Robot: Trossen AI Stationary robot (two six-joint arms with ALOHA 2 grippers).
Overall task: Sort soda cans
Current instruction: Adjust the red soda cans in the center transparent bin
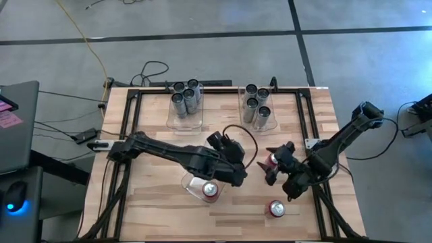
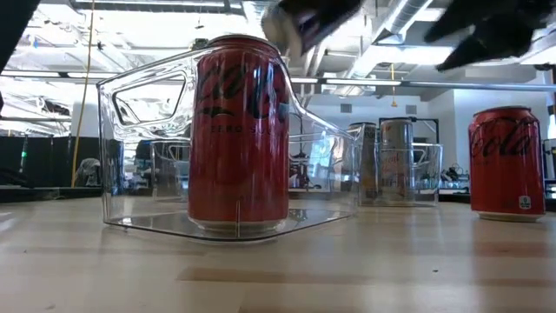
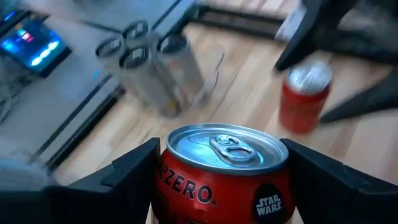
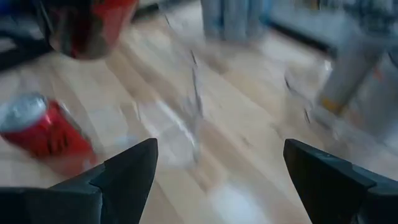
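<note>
In the high view the left gripper sits at lower centre of the frame over a clear bin, and its wrist view shows the fingers on either side of a red can. They look closed on it. In the low view another red can appears to stand upright inside the bin at left of centre. The right gripper is right of centre with its fingers spread wide and empty, just beside a third red can; a fourth red can stands alone on the table near the lower right. Two more bins at the top of the high view each hold four silver cans. The step in hand seems to be handing the held red can to the right gripper. Next, the left fingers would need to open and lift clear, once the right fingers close around the held can.
</note>
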